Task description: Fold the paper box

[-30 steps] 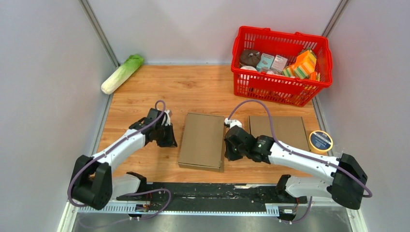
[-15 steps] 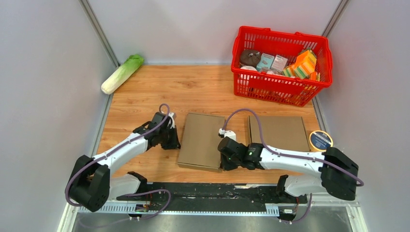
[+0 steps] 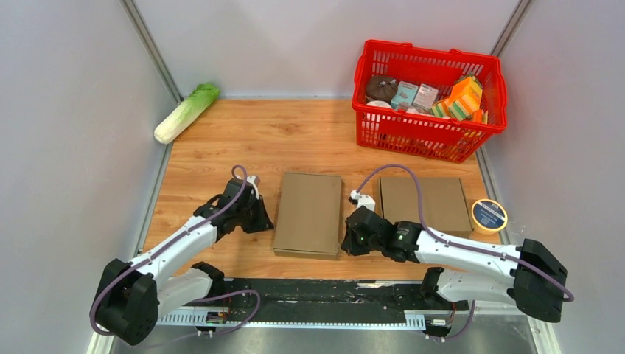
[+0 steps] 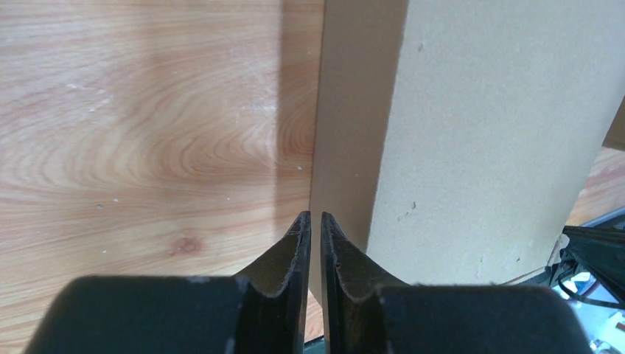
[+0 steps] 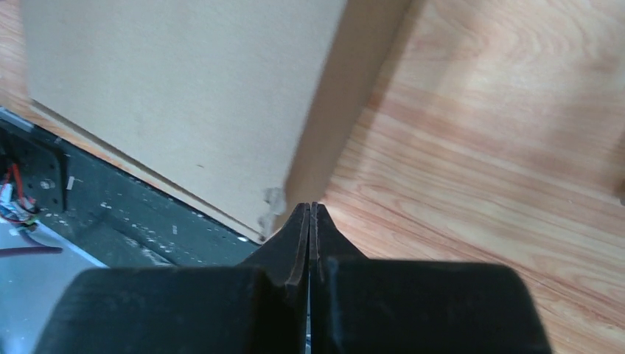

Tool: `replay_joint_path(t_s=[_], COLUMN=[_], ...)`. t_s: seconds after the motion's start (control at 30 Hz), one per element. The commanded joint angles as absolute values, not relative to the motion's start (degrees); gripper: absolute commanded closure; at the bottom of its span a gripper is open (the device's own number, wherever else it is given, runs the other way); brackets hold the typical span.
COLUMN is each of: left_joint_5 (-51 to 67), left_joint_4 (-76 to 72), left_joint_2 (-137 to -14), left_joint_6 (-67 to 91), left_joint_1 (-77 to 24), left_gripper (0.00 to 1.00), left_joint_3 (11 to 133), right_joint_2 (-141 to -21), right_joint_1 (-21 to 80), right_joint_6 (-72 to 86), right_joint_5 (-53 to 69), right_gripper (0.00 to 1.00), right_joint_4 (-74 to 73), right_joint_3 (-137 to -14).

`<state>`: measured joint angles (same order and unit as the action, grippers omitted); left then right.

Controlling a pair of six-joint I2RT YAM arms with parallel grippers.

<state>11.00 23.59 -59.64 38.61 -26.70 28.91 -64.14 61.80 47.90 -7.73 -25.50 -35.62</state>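
Observation:
The paper box lies flat and closed on the wooden table, a plain brown cardboard slab. My left gripper is at its left edge. In the left wrist view the fingertips stand a thin slit apart, against the box's side wall, with nothing between them. My right gripper sits at the box's near right corner. In the right wrist view its jaws are pressed together, the gripper touching the corner of the box and holding nothing.
A second flat cardboard piece lies right of the box, with a yellow tape roll beside it. A red basket of groceries stands at the back right. A cabbage lies at the back left. A black rail runs along the near edge.
The left gripper moved in to the box's left edge. The right gripper slid along the right edge toward the near corner. The box turned slightly, squarer to the table.

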Motion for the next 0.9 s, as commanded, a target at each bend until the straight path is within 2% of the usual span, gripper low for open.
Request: replay_joint_path(t_s=[0.0,0.13,0.27,0.43,0.5,0.57,0.67,0.7,0.83,0.87], left_joint_5=[10.6,12.7,16.3,18.4,15.9,14.0,15.5,15.8,16.0,17.0], left_joint_4=[26.5,23.3,16.8,12.3,15.4,20.4,22.8,23.2,24.3,23.6], left_joint_2=[-59.9,-64.2,-67.6,-67.5,-66.5,-65.0,-64.2,-64.2,-68.4,-69.8], left_joint_6=[37.0,37.3,41.4,45.9,44.4,41.7,38.4,37.6,34.5,34.5], left_joint_1=[-25.3,-25.3,-29.1,-31.1,-30.7,-27.5,-20.8,-18.9,-15.5,-15.4], left_gripper=[0.82,0.83,0.83,0.84,0.84,0.83,0.77,0.76,0.67,0.65], left_joint_3=[31.3,30.2,30.7,29.4,29.9,31.5,32.8,33.2,39.8,40.9], right_joint_2=[-62.0,-66.5,-73.2,-68.7,-65.7,-62.3,-61.6,-61.5,-61.6,-62.0], right_joint_1=[62.0,62.0,62.0,58.5,54.3,52.0,46.6,43.7,36.7,35.3], right_joint_6=[50.3,48.8,47.3,49.9,49.0,44.1,36.5,35.1,30.0,28.4], right_joint_5=[-9.2,-9.9,-4.9,2.6,1.5,-3.7,-5.9,-5.9,-1.2,4.4], right_gripper=[1.00,1.00,1.00,1.00,1.00,1.00,0.89,0.78,0.62,0.49], right_joint_4=[-22.7,-18.9,-11.3,-0.9,-3.9,-13.1,-23.8,-25.3,-25.1,-23.9], right_joint_3=[-30.8,-33.0,-37.3,-34.2,-32.6,-33.3,-36.3,-37.0,-38.9,-39.9])
